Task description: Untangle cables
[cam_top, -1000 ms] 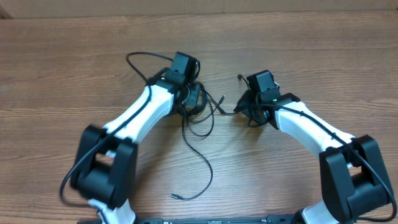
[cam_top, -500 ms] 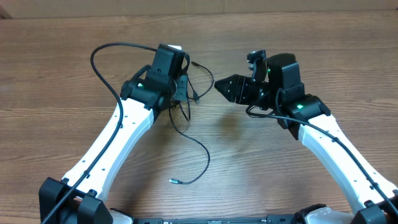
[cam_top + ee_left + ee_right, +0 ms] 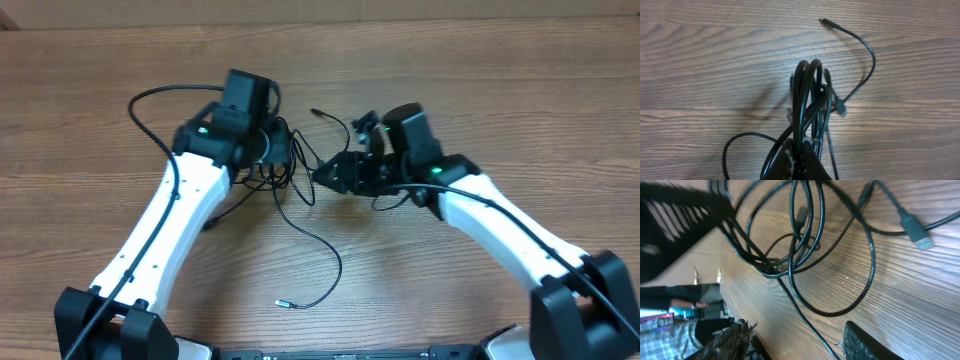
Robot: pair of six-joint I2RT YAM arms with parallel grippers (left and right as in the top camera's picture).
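Note:
The cables [image 3: 290, 170] are thin black cords bunched in a tangle between the two arms. One strand trails toward me and ends in a small plug [image 3: 281, 301]. My left gripper [image 3: 274, 150] is shut on the bunch. In the left wrist view its jaws [image 3: 801, 159] pinch several looped strands [image 3: 807, 100], and one free end [image 3: 826, 21] lies on the wood. My right gripper [image 3: 335, 175] stands open just right of the tangle. Its fingers [image 3: 870, 342] straddle one strand [image 3: 807, 322] without touching it, with the loops [image 3: 785, 255] and a silver-tipped plug [image 3: 921, 239] beyond.
The wooden table [image 3: 480, 80] is bare around the cables. Both white arms [image 3: 170, 230] reach in from the near edge, each carrying its own thicker black wire.
My left gripper has carried the bunch a little left and up. My right gripper has swung left and up to the tangle, and its jaws have widened.

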